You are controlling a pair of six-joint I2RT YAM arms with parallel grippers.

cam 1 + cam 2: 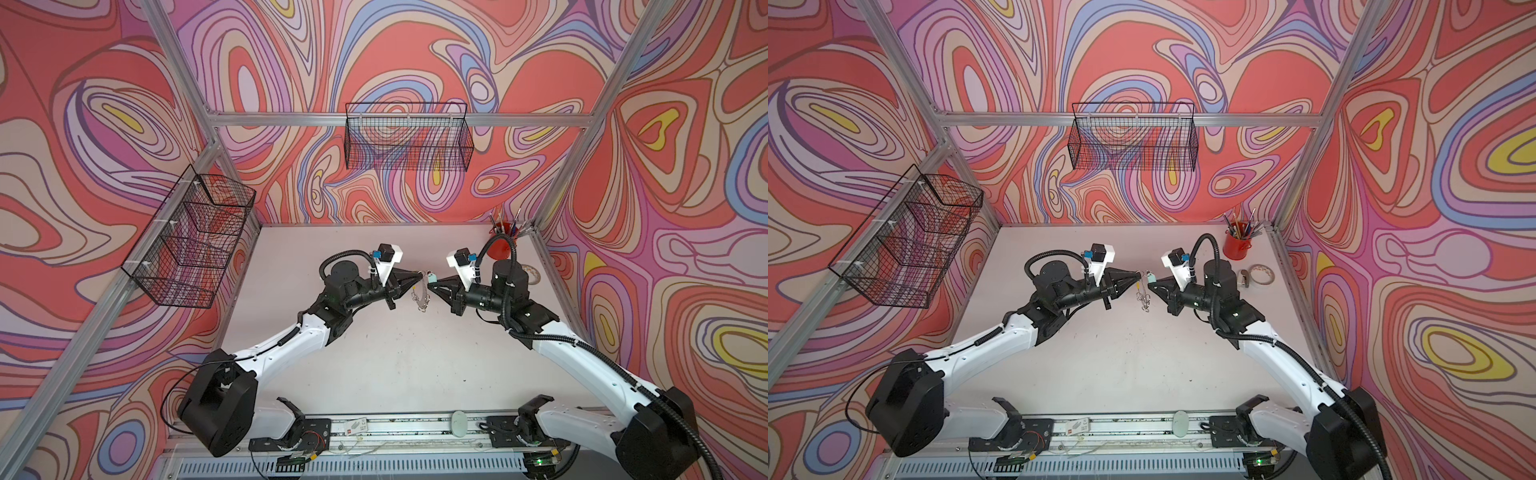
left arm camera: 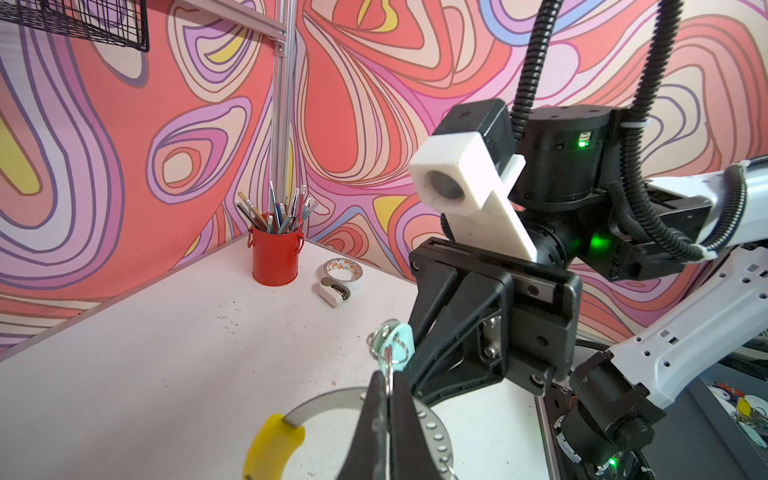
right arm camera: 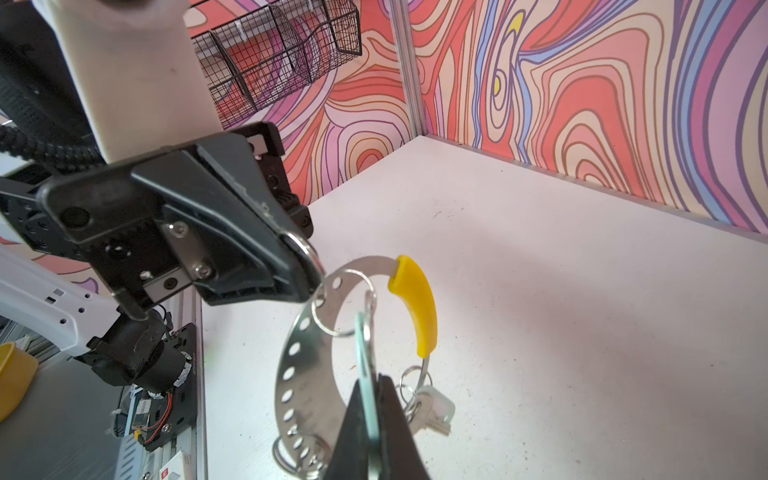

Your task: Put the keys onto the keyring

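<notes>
One flat, hole-punched metal keyring [image 3: 311, 374]

Both arms reach forward from their bases and bend inward at the elbows, forearms converging toward the middle. Left arm [image 1: 282, 345]: wrist roughly level, left gripper [image 1: 419, 274] pointing toward the right side, jaws closed, pinching a small wire loop [image 3: 306, 251] at the very tips. Right arm [image 1: 582, 357]: wrist roughly level, right gripper [image 1: 431, 286] pointing toward the left side, jaws closed on a pale key tag [image 2: 400, 347] held edge-on between the fingertips. The two gripper tips stand just beside each other, nearly nose to nose, the left tip slightly farther from the bases in both top views.
</notes>
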